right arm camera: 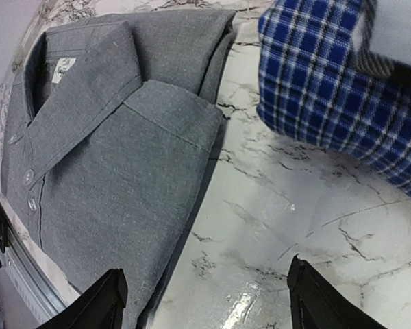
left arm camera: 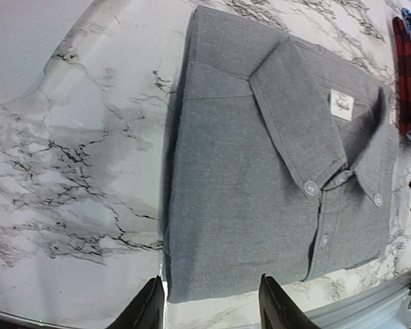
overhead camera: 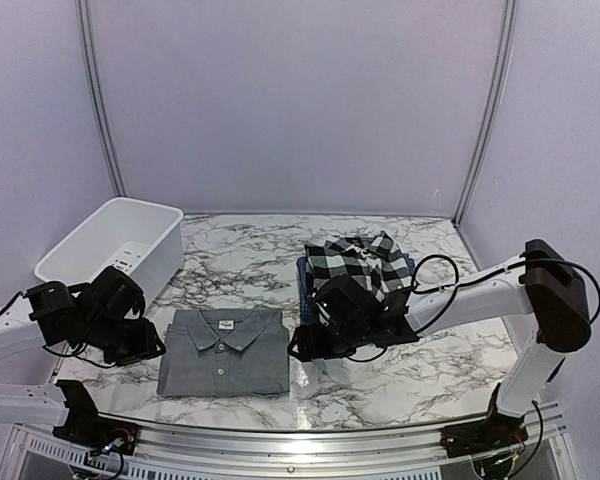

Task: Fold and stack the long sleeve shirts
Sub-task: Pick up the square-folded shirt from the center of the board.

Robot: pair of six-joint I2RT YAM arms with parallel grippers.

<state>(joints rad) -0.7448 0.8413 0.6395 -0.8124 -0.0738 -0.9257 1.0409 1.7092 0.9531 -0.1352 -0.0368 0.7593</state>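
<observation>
A grey collared shirt [overhead camera: 224,349] lies folded flat on the marble table, collar away from the arms; it also fills the left wrist view [left arm camera: 274,164] and the left of the right wrist view [right arm camera: 103,171]. Behind and to its right is a stack of folded shirts with a black-and-white plaid one [overhead camera: 360,262] on top and a blue checked one [right arm camera: 335,89] lower down. My left gripper [overhead camera: 145,343] hovers at the grey shirt's left edge, open, with nothing between its fingers. My right gripper [overhead camera: 305,345] hangs open just off the shirt's right edge, over bare marble.
A white plastic tub [overhead camera: 110,248] stands at the back left, close behind the left arm. The metal rail of the table's near edge [overhead camera: 300,445] runs just in front of the grey shirt. A red-and-black cloth edge [left arm camera: 403,75] shows in the stack.
</observation>
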